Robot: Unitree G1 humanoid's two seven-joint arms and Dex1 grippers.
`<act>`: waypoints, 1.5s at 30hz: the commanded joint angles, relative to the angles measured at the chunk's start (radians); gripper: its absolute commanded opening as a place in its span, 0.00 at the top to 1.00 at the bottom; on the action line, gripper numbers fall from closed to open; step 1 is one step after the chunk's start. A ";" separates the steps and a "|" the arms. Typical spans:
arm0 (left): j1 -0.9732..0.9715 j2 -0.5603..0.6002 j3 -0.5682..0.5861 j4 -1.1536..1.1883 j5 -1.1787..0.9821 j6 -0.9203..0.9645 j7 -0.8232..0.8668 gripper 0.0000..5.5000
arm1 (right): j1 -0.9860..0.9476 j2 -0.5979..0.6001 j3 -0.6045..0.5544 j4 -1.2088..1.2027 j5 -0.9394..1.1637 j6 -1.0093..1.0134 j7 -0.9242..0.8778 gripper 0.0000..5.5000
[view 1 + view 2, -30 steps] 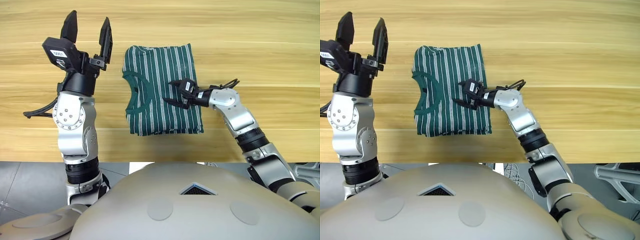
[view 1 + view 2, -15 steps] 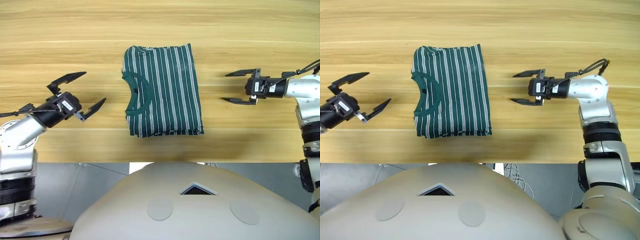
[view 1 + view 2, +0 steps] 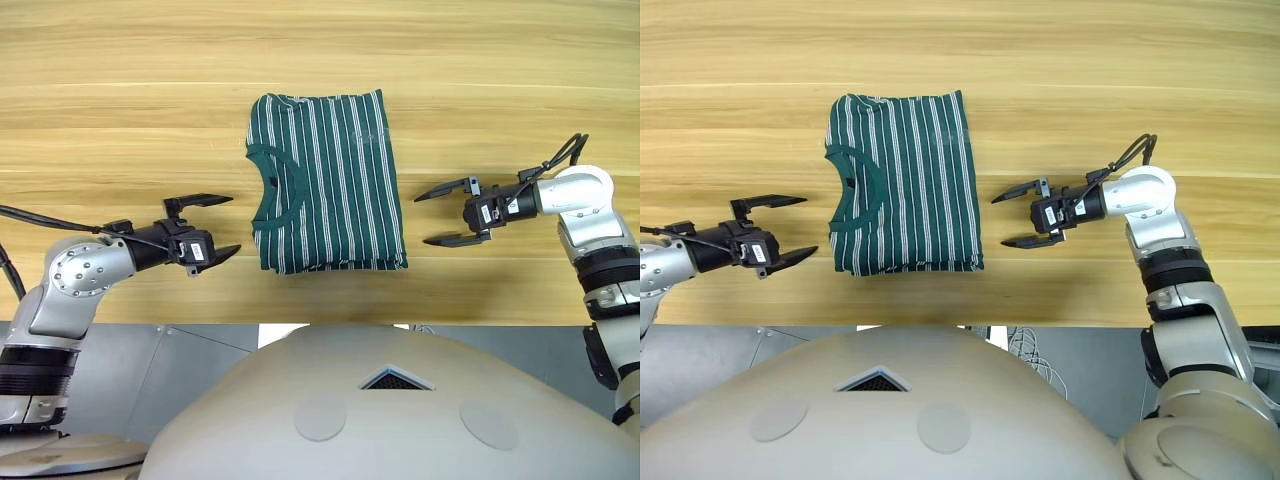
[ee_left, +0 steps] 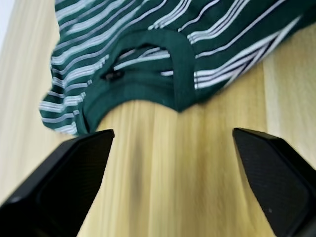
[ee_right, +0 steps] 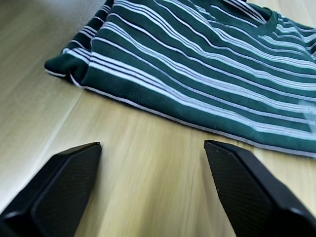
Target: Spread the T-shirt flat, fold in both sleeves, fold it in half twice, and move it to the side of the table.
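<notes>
I see the folded shirt lying mid-table, my left gripper just beside its collar edge, my right gripper near the opposite edge, both jaws spread wide

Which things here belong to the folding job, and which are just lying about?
Job: folded striped T-shirt; left claw, open; right claw, open, one on either side of it.
Other: wooden table underneath.
</notes>
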 commanded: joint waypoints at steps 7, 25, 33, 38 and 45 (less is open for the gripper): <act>0.011 -0.030 -0.163 0.054 0.143 -0.149 0.075 0.21 | 0.049 -0.002 0.071 -0.124 -0.157 -0.032 -0.117 0.29; -0.090 -0.039 -0.289 0.153 0.180 -0.204 0.134 0.77 | 0.062 -0.013 0.144 -0.197 -0.167 -0.002 -0.199 0.81; -0.097 -0.054 -0.316 0.159 0.107 -0.203 0.128 0.98 | 0.066 0.000 0.134 -0.190 -0.088 0.037 -0.181 0.99; -0.112 -0.046 -0.284 0.162 0.016 -0.209 0.127 1.00 | 0.060 -0.007 0.126 -0.181 0.010 0.109 -0.096 0.99; -0.040 0.006 -0.244 0.023 -0.249 -0.121 0.047 1.00 | 0.084 -0.044 0.081 -0.262 0.173 0.238 0.045 0.99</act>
